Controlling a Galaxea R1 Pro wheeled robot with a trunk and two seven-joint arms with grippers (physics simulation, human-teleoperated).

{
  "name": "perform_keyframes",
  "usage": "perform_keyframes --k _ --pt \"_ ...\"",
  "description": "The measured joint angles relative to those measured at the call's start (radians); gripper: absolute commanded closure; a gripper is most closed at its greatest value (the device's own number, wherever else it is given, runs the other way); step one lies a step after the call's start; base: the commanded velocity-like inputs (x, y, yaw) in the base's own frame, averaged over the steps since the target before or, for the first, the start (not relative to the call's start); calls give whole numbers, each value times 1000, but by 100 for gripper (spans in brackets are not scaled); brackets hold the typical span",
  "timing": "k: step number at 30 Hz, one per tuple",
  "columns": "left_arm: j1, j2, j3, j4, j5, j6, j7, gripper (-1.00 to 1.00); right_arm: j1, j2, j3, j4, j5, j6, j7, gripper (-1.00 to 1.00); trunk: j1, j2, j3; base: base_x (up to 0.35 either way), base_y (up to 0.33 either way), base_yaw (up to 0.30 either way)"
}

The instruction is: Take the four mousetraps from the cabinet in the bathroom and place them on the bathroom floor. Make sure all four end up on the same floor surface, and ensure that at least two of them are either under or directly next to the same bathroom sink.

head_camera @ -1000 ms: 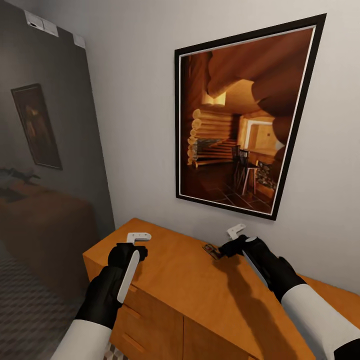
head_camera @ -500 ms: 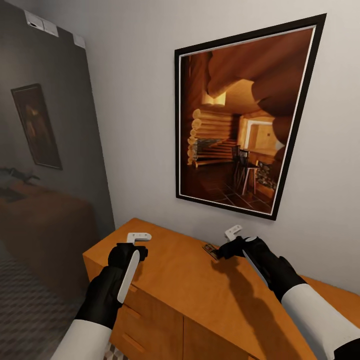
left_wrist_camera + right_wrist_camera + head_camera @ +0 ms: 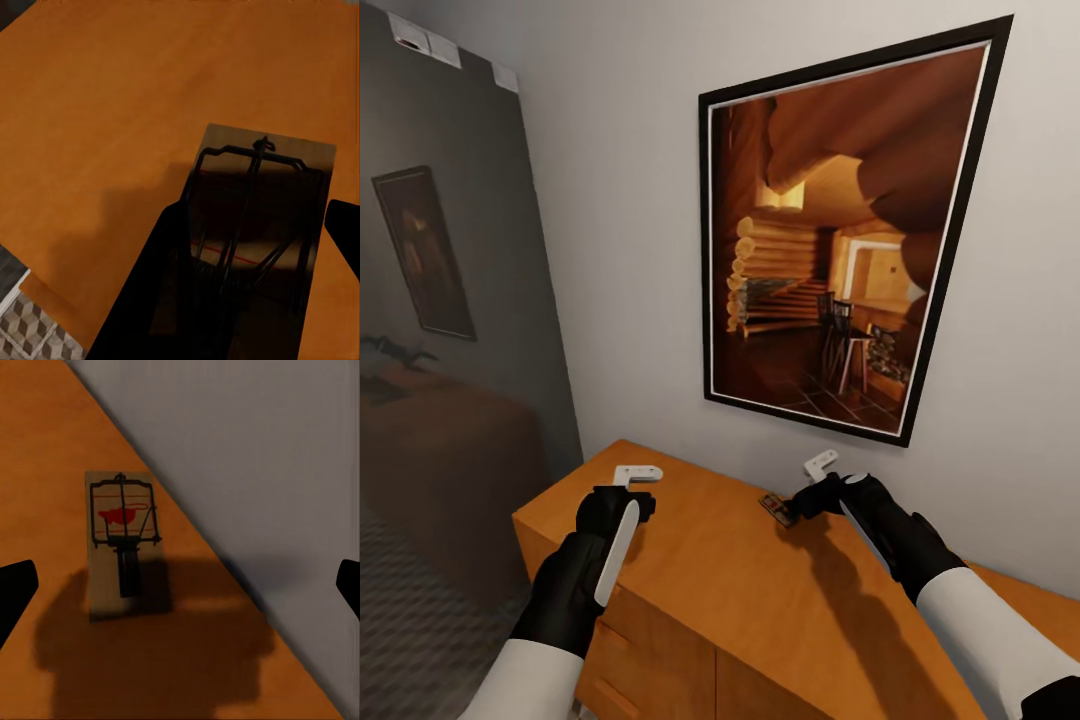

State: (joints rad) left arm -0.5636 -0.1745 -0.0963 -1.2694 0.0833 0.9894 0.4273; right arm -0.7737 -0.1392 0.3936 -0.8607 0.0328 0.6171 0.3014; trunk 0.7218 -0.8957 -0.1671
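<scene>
Since the earlier frame the whole head view has shifted a little, so the camera moved; the right gripper (image 3: 807,487) has also come slightly nearer to the wall and now hangs just over a mousetrap.

Behind both grippers stands the grey wall (image 3: 630,250) with a big framed picture (image 3: 840,240) of a log room. Under both arms lies the cabinet (image 3: 760,590), orange-brown with a smooth flat top. Beyond its edge, below the left gripper, a small part of the bathroom floor (image 3: 19,330) shows with its cube pattern.

The left gripper (image 3: 630,485) hangs over the cabinet's left end. Its wrist view shows a dark mousetrap (image 3: 259,225) lying between its two black fingers (image 3: 150,300) (whether they touch it, I cannot tell).

The right gripper is spread wide: its fingertips (image 3: 15,585) stand far apart at both sides of the wrist view. The second mousetrap (image 3: 124,540), pale with a red mark and a black wire, lies flat on the cabinet top between them, near the wall, untouched.
</scene>
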Motion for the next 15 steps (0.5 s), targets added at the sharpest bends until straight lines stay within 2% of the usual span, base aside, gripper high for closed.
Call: perform_keyframes --k 15 --pt "0 0 0 0 0 0 1 100 0 2 0 -1 -1 0 2 -100 0 0 0 4 -4 0"
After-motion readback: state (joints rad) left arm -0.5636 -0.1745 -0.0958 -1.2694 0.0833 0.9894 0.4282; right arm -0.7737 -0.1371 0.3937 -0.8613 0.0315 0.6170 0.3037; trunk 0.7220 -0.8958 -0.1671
